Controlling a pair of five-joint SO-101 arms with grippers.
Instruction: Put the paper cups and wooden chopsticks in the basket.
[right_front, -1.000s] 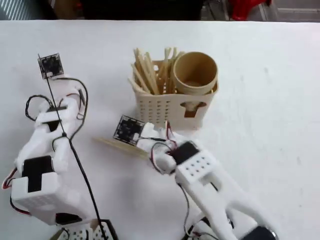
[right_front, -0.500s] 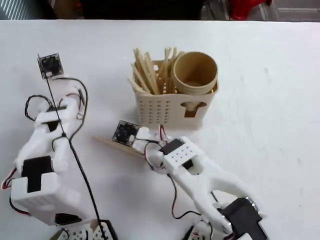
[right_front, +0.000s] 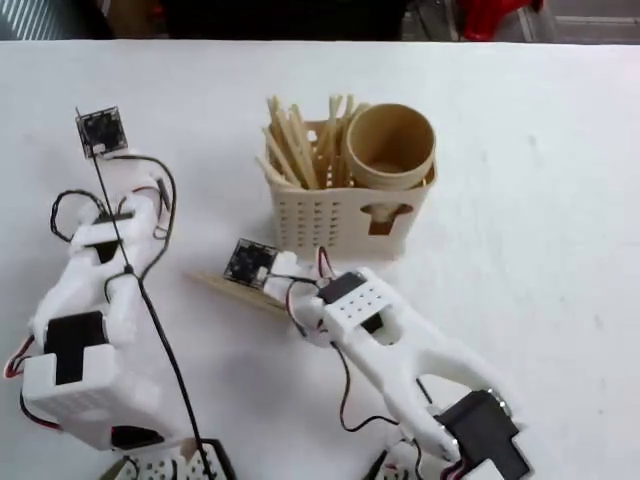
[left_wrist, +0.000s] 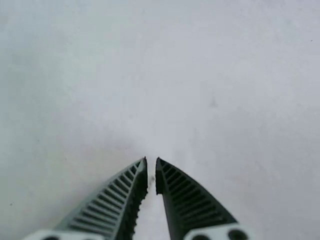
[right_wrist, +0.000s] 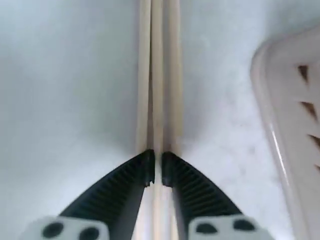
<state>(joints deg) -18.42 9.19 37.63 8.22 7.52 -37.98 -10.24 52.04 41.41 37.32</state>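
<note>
Several wooden chopsticks (right_wrist: 156, 75) lay just beside the basket (right_wrist: 295, 115); the right gripper (right_wrist: 156, 161), we judged, was closed on the middle one only, so its neighbours could roll away.

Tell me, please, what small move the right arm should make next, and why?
Probably lift straight up a little. The right gripper appears closed on the chopsticks, which lie flat on the table beside the basket; raising them first should let them clear its wall.
</note>
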